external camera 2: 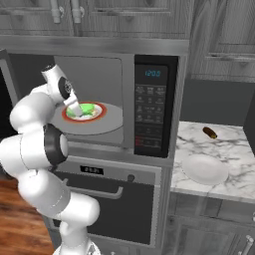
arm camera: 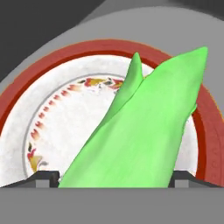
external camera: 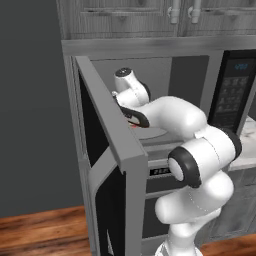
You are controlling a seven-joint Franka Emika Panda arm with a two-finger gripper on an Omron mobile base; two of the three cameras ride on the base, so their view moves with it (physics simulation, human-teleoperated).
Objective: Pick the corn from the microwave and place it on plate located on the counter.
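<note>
In the hand view the corn (arm camera: 144, 127) runs off the lower edge, its near end hidden between the finger tips (arm camera: 46, 178), so contact cannot be judged. The red-rimmed plate (arm camera: 61, 59) is cut at left and right. In the left base view the arm (external camera: 170, 120) and door (external camera: 112, 135) hide the corn. At right, a small dark thing (external camera 2: 209, 132) is too small to name.

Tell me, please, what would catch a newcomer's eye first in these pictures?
The bright green husk-like corn stands out at once, lying on a small cream plate with a red-orange rim inside the open grey microwave. The white arm reaches in, its gripper down at the corn. To the right, a pale round plate waits on the marbled counter.
</note>
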